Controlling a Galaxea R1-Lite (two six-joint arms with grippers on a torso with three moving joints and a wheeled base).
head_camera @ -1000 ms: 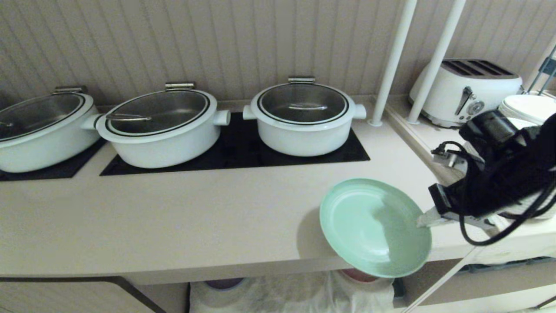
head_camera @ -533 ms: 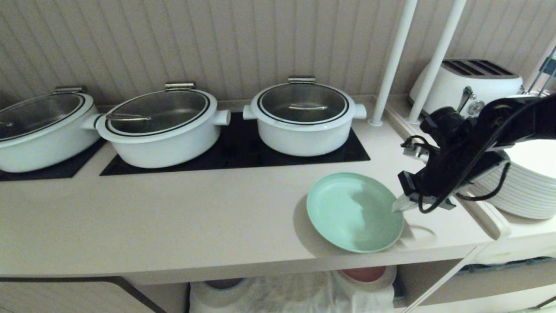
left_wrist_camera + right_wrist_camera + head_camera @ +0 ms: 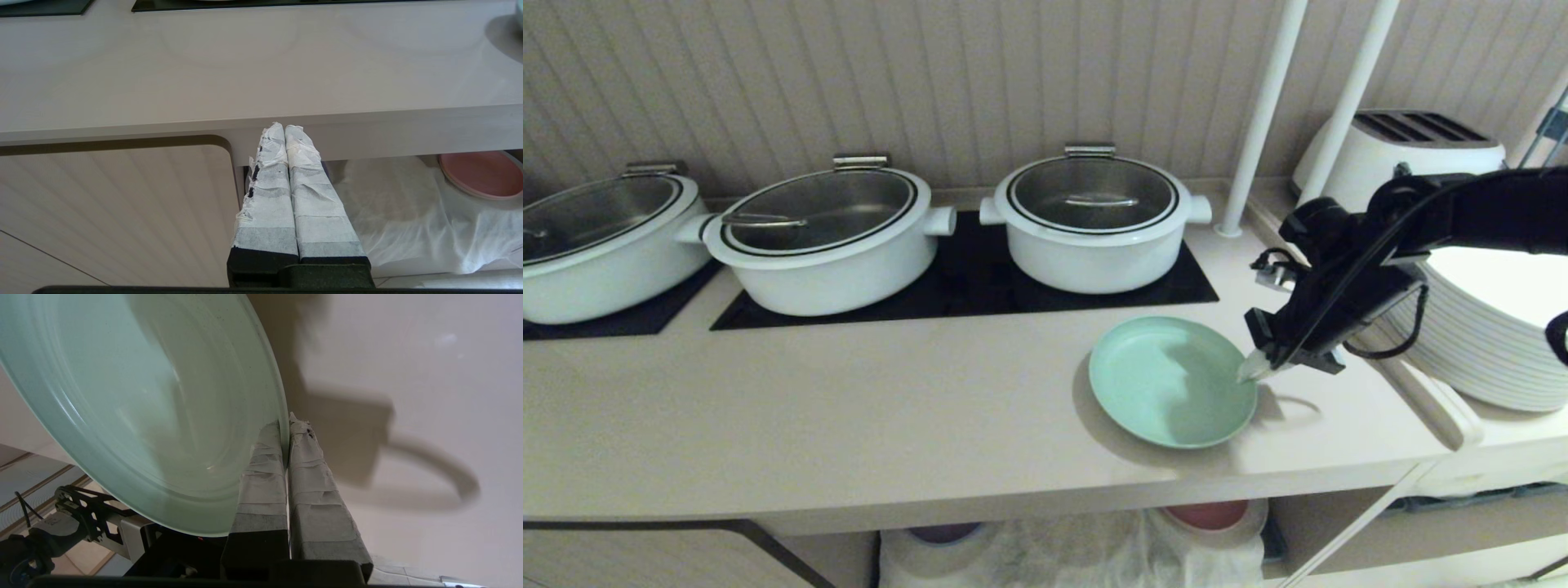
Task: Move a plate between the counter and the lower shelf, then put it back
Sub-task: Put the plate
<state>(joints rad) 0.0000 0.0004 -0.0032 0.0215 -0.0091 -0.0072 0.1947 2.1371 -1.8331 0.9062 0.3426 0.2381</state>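
Note:
The mint-green plate (image 3: 1172,381) hangs a little above the counter (image 3: 849,425), right of its middle and in front of the right-hand pot. My right gripper (image 3: 1250,371) is shut on the plate's right rim; in the right wrist view the rim (image 3: 282,428) is pinched between the taped fingers (image 3: 261,473). The plate (image 3: 143,396) casts a shadow on the worktop. Under the counter, the lower shelf's white cloth (image 3: 1062,551) shows at the picture's bottom. My left gripper (image 3: 284,127) is parked low before the counter's front edge, shut and empty.
Three white lidded pots (image 3: 1094,220) stand on black cooktop panels (image 3: 964,290) at the back. A stack of white plates (image 3: 1494,327) and a toaster (image 3: 1396,147) sit on the right side ledge, to the right of two white poles (image 3: 1262,114). A pink plate (image 3: 478,173) lies in the shelf.
My right arm has carried the plate from beyond the counter's front edge back and left, so it now hangs over the worktop, lower and flatter. The left arm has not moved.

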